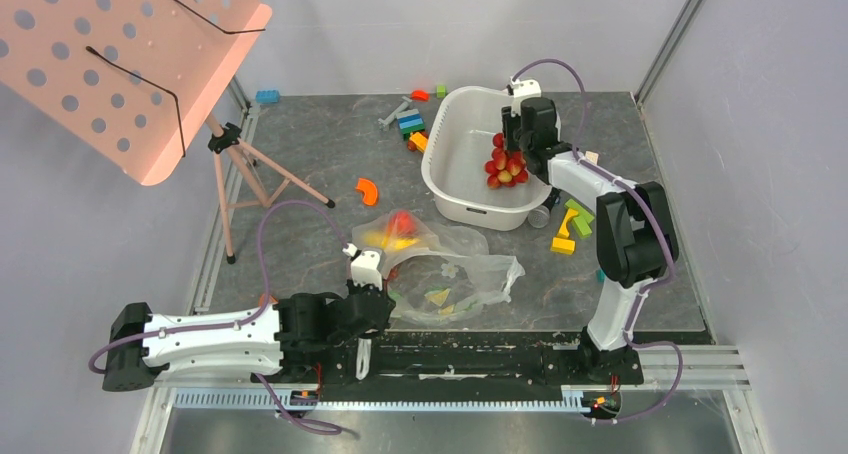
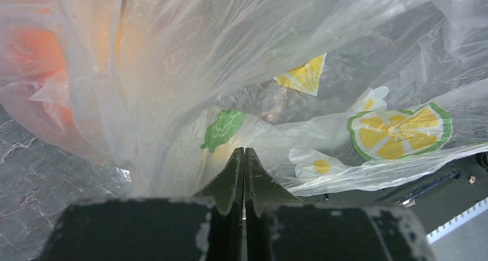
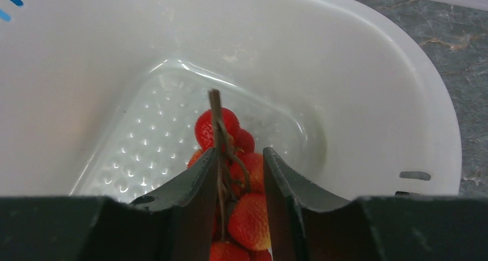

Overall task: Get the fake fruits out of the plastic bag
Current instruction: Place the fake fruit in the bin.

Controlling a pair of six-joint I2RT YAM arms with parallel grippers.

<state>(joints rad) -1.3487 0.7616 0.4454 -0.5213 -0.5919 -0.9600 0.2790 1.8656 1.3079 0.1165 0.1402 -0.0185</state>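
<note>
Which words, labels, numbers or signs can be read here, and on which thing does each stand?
None can be read.
The plastic bag carries only printed pictures, lemon slices, a green leaf and small flowers, without letters.
The white basin, the grape bunch and the pink stand show no legible marking.

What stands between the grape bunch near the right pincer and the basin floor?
Nothing visible. The grape bunch lies in the white basin, whose dimpled floor beside it shows bare.
</note>
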